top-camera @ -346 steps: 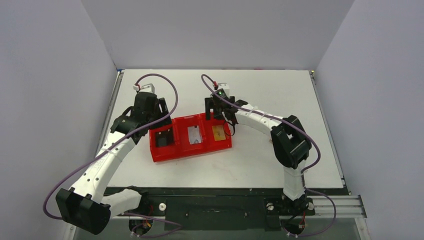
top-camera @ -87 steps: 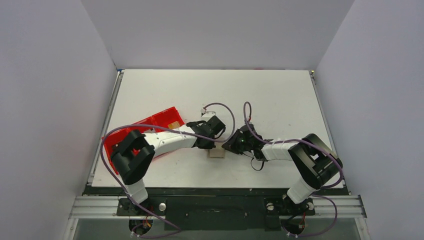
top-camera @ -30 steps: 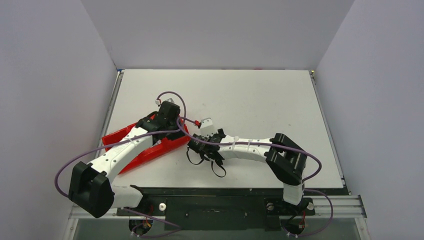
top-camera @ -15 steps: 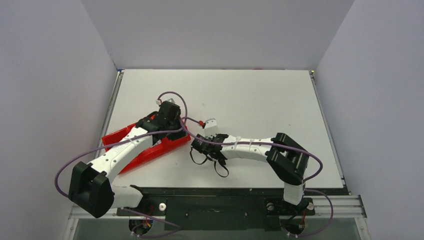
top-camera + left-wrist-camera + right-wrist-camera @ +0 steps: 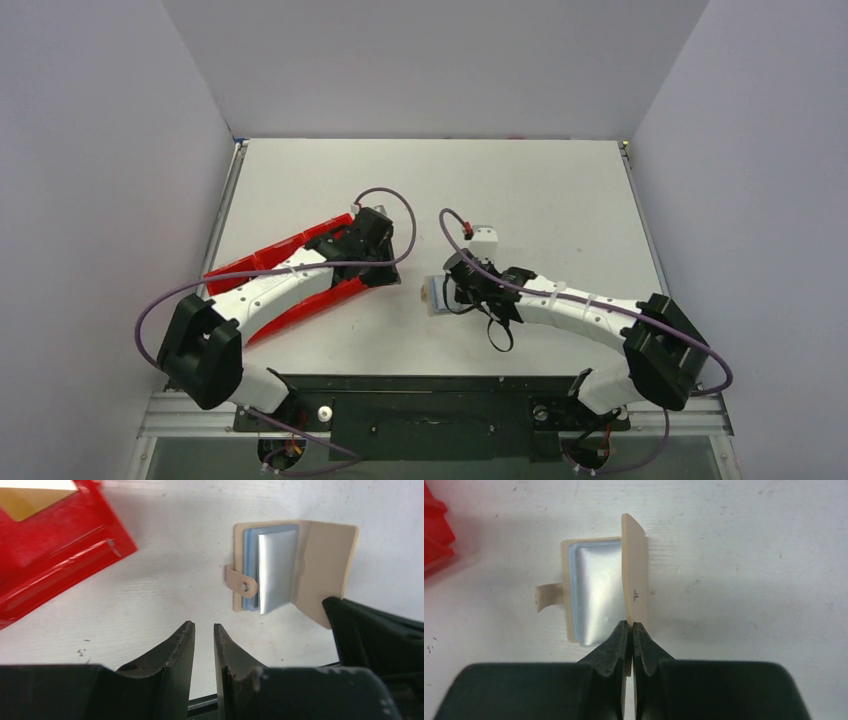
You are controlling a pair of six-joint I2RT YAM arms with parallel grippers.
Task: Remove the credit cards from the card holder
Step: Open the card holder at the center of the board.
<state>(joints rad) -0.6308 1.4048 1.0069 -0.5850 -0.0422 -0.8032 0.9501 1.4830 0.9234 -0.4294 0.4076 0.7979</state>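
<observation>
Operator, your right fingers (image 5: 616,647) are pressed together on the tan flap of the card holder (image 5: 634,565). They pinch the flap's near edge so that it stands upright off the counter (image 5: 520,190). The holder lies open at the tip of your right arm, between the two arms and apart from the red tray (image 5: 268,256). Its base rests flat on the counter, and a short strap with a snap sticks out from the side opposite the flap.

Inside the base you can see a pale blue card (image 5: 248,555) with a shiny silver-grey piece (image 5: 274,565) lying on top of it. Whether that piece is a card or a metal part of the holder, you cannot tell.

Your left fingers (image 5: 177,650) hang over bare counter near the holder, with a narrow gap between them and nothing in it. They touch neither the holder nor the tray. The tray sits slanted beneath your left arm, and a tan card (image 5: 25,502) shows inside it at the top left corner of the left wrist view
</observation>
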